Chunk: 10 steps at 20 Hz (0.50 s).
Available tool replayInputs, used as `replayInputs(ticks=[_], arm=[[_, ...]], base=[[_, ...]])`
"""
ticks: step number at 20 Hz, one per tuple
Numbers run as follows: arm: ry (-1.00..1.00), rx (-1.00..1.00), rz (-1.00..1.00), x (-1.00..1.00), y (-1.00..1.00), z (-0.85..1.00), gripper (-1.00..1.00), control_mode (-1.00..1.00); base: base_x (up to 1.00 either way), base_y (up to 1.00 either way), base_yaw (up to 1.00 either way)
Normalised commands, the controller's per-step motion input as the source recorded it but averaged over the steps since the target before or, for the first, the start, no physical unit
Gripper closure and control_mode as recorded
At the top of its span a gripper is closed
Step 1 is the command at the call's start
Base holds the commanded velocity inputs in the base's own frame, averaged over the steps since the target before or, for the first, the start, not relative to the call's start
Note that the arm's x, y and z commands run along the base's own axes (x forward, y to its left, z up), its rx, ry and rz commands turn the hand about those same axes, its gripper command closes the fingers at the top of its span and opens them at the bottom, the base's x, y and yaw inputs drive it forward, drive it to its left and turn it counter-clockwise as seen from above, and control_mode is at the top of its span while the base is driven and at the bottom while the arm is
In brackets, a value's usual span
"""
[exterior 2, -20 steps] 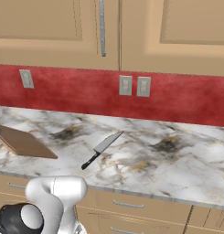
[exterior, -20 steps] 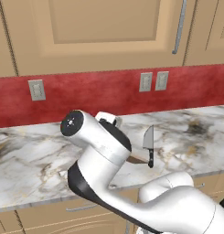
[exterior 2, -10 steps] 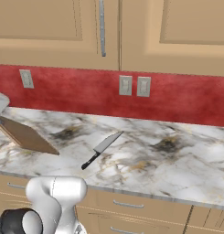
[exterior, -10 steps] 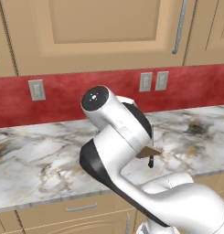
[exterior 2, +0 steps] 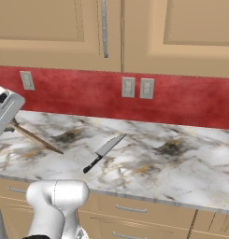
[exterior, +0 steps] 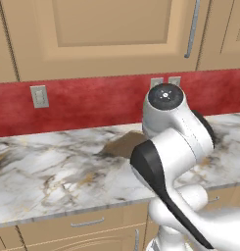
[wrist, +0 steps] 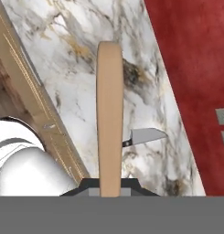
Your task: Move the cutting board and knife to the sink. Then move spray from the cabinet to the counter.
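A red backsplash is seen along the wall, beneath tan wooden upper cabinets. A long metal handle is mounted upright on one cabinet door. Two pale wall outlets are set side by side on the backsplash, and a single outlet is placed well apart to their left. Tan drawers with slim metal pulls are seen below.

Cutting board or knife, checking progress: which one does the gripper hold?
The flat light-wood cutting board, held edge-on in the gripper; the grey-bladed, black-handled knife lies flat on the marble counter.
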Motion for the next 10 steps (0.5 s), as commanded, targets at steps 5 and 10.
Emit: replayInputs(ticks=[5, 10], arm=[[0.0, 0.04, 0.16, 0.0, -0.48, 0.16, 1.0, -1.0], [0.06, 0.0, 0.03, -0.21, -0.57, 0.27, 1.0, -1.0]], base=[[0.0, 0.0, 0.0], [0.0, 0.0, 0.0]])
